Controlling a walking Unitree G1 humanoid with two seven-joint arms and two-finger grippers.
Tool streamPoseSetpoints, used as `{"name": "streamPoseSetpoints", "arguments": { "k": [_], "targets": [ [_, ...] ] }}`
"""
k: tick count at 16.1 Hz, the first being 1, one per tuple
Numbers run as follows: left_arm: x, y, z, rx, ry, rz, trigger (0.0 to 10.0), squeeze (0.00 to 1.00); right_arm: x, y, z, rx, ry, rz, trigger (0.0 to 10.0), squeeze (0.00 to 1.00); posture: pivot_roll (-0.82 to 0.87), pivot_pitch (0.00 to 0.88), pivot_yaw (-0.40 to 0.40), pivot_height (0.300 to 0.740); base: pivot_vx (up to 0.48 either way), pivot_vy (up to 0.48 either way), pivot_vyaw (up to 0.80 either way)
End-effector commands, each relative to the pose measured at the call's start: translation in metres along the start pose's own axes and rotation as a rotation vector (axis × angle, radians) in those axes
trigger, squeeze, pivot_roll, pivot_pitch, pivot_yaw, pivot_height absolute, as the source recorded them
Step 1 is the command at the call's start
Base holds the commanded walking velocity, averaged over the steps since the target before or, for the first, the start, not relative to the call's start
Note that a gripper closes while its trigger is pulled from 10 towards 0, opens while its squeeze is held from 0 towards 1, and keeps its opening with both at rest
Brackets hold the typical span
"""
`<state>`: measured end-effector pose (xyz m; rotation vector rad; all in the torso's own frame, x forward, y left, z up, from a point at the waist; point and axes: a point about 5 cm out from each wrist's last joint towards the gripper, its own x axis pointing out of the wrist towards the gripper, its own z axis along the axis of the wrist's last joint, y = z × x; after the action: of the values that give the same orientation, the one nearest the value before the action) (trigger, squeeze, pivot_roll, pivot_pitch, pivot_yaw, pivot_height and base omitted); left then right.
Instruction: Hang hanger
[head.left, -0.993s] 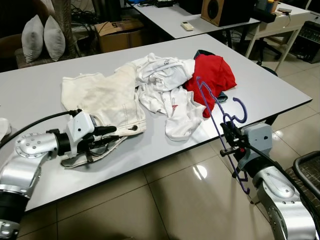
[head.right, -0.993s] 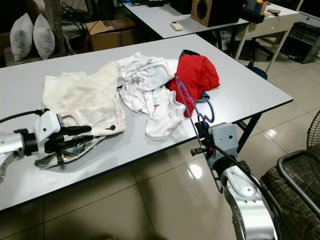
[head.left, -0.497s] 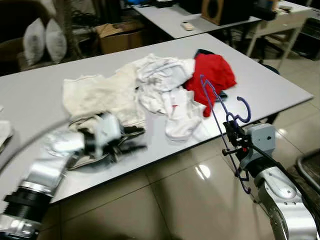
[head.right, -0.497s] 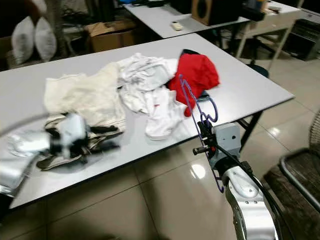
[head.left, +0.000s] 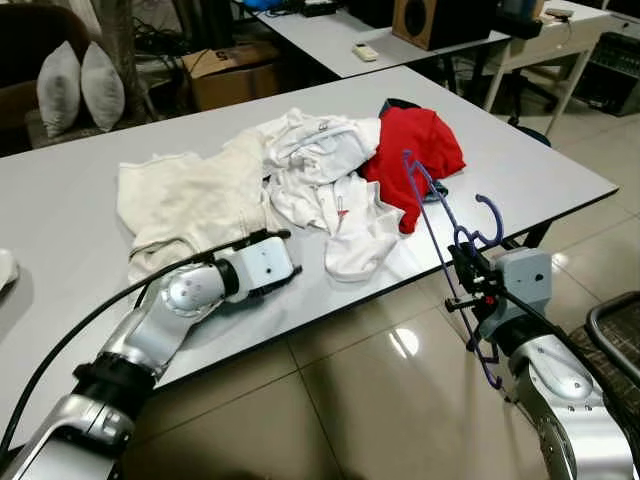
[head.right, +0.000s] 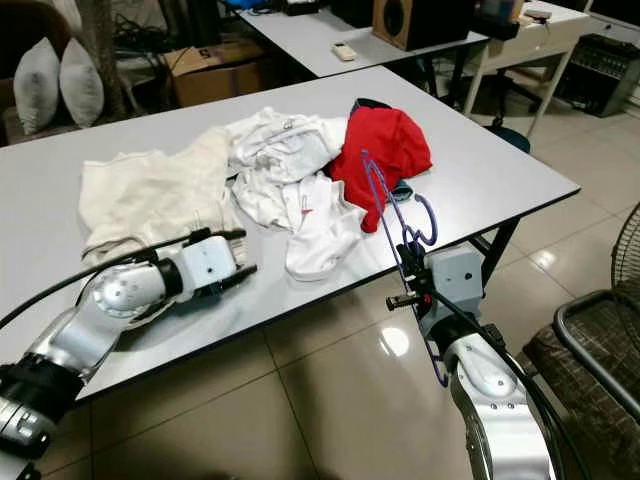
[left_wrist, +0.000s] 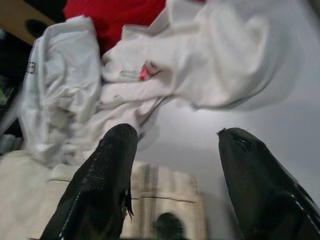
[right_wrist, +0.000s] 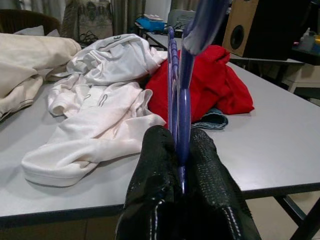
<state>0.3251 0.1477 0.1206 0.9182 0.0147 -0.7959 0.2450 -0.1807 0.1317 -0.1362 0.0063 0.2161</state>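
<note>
we hold the hanger (head.left: 440, 225) off the table's (head.left: 540, 165) front edge.
our right gripper (right_wrist: 180, 165) pinches the purple hanger upright, its hook near the table corner, beside the red shirt (head.left: 420, 150). our left gripper (left_wrist: 175, 175) hovers low over the table with fingers (left_wrist: 107, 180) spread, at the cream jeans (head.left: 180, 200), pointing toward the white shirts (head.left: 330, 170).

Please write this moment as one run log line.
right gripper: shut on purple hanger | left gripper: open over cream shorts | white shirts: on table
</note>
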Motion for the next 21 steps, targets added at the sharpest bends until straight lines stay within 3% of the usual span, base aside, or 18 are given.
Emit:
{"name": "streamPoseSetpoints", "arguments": {
  "k": [1, 3, 4, 6, 8, 14, 21],
  "targets": [
    [0.001, -0.001, -0.008, 0.044, 0.045, 0.015, 10.0, 0.0, 0.001, 0.003, 0.006, -0.012, -0.026, 0.006, 10.0, 0.0, -0.21, 0.0, 0.091, 0.74, 0.0, 0.0, 0.0],
    [0.002, -0.003, -0.022, 0.119, 0.119, 0.033, 10.0, 0.0, 0.001, 0.004, 0.006, -0.016, -0.026, 0.009, 10.0, 0.0, -0.22, 0.0, 0.092, 0.74, 0.0, 0.0, 0.0],
    [0.002, -0.011, -0.026, 0.106, 0.123, -0.021, 10.0, 0.0, 0.002, 0.004, 0.006, -0.02, -0.027, 0.009, 10.0, 0.0, -0.21, 0.0, 0.092, 0.74, 0.0, 0.0, 0.0],
    [0.003, -0.009, -0.03, 0.131, 0.151, 0.009, 10.0, 0.0, 0.003, 0.003, 0.007, -0.023, -0.03, 0.008, 10.0, 0.0, -0.21, 0.0, 0.092, 0.74, 0.0, 0.0, 0.0],
    [0.002, 0.008, -0.035, 0.158, 0.205, 0.128, 10.0, 0.0, 0.004, 0.003, 0.007, -0.025, -0.031, 0.007, 10.0, 0.0, -0.21, 0.0, 0.09, 0.74, 0.0, 0.0, 0.0],
    [-0.012, 0.036, -0.034, 0.196, 0.215, 0.237, 10.0, 0.0, 0.004, 0.004, 0.007, -0.029, -0.034, 0.006, 10.0, 0.0, -0.21, 0.0, 0.094, 0.74, 0.0, 0.0, 0.0],
    [-0.043, 0.07, -0.038, 0.231, 0.259, 0.245, 10.0, 0.0, 0.006, 0.0, 0.007, -0.039, -0.036, 0.002, 10.0, 0.0, -0.2, 0.0, 0.089, 0.74, 0.0, 0.0, 0.0]
  ]
}}
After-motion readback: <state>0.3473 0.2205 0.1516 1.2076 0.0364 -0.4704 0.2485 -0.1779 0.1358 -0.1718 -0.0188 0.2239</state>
